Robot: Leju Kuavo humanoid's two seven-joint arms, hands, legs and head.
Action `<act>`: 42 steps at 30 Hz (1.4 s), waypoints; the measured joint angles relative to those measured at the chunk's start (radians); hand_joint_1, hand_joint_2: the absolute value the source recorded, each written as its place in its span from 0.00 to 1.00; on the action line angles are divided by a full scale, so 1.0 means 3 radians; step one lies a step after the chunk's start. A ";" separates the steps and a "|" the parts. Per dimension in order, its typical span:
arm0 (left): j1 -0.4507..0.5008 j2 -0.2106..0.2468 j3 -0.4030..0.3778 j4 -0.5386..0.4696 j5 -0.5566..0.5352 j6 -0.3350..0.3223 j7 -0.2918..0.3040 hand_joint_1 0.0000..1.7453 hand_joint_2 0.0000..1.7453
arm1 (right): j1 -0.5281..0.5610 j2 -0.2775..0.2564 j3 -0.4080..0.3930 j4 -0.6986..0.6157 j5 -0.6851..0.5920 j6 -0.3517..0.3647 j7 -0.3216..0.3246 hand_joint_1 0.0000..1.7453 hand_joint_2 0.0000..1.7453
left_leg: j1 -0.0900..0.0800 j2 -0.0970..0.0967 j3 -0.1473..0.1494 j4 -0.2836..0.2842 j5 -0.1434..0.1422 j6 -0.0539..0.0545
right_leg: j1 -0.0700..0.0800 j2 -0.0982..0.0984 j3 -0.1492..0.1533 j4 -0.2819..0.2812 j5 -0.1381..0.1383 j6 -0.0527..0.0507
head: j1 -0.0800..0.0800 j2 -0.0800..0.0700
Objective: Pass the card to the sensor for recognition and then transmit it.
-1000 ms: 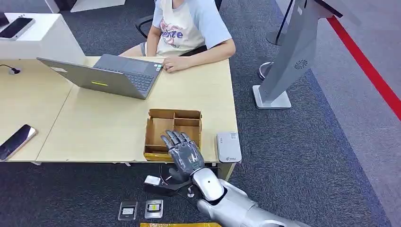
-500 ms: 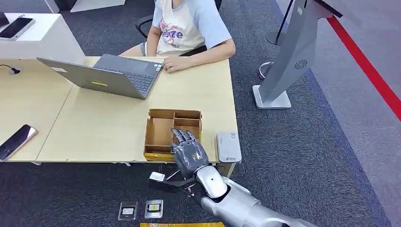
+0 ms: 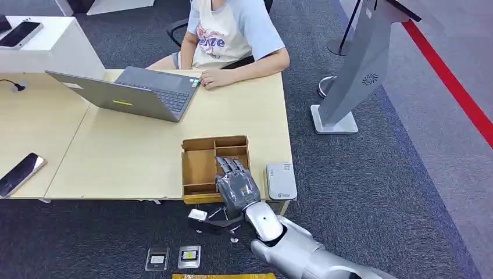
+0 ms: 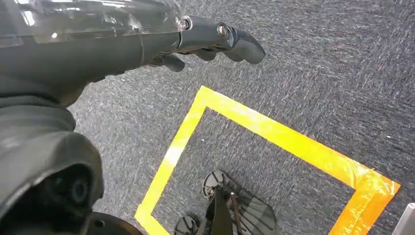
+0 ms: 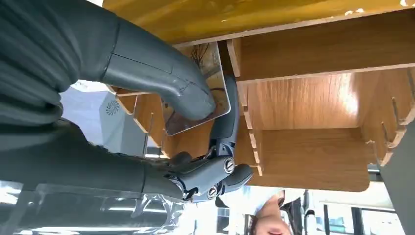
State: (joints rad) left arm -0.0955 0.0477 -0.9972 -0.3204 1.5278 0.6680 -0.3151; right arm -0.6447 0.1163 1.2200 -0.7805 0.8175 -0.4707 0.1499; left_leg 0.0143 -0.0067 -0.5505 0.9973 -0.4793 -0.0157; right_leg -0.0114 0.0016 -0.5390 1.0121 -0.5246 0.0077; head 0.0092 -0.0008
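Under your right hand [image 3: 235,187] spreads one pale wooden desk [image 3: 128,157], edge close so the reach stays short. Just beneath the fingers sits one brown cardboard divider box [image 3: 200,165], open-topped for picking. Just beside the hand, toward the desk corner, lies one white flat sensor [image 3: 281,181]. One clear-sleeved card [image 5: 193,93] is pinched under the thumb, inside the box. Your left hand [image 4: 147,44] hangs above the carpet, fingers open, holding nothing.

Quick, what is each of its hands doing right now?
Left hand: holds nothing, fingers open.
Right hand: pinching a card inside the cardboard box.
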 joint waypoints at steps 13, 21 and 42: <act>-0.0004 0.0009 -0.0029 0.0000 -0.0005 -0.0004 -0.0025 0.00 0.00 | -0.0003 -0.0029 0.0000 0.0000 0.0018 -0.0079 -0.0004 1.00 1.00 | 0.0000 0.0000 0.0000 0.0000 0.0000 0.0000 | 0.0000 0.0000 0.0000 0.0000 0.0000 0.0000 | 0.0001 -0.0001; -0.0006 0.0009 -0.0046 0.0000 -0.0008 -0.0010 -0.0027 0.00 0.00 | -0.0028 -0.0037 -0.0008 -0.0022 0.0047 -0.0242 -0.0023 1.00 1.00 | 0.0000 0.0000 0.0000 0.0000 0.0000 0.0000 | 0.0000 0.0000 0.0000 0.0000 0.0000 0.0000 | 0.0001 -0.0001; -0.0007 0.0009 -0.0050 0.0000 -0.0019 -0.0014 -0.0060 0.00 0.00 | -0.0061 -0.0112 -0.0055 -0.0262 0.0127 -0.0453 0.0004 1.00 1.00 | 0.0000 0.0000 0.0000 0.0000 0.0000 0.0000 | 0.0000 0.0000 0.0000 0.0000 0.0000 0.0000 | 0.0001 0.0000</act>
State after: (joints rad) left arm -0.0978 0.0504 -1.0121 -0.3204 1.5221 0.6638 -0.3330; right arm -0.6631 0.0828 1.2036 -0.8591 0.8556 -0.6065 0.1511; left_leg 0.0143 -0.0067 -0.5504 0.9973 -0.4793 -0.0158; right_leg -0.0114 0.0017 -0.5391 1.0121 -0.5246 0.0077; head 0.0095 -0.0008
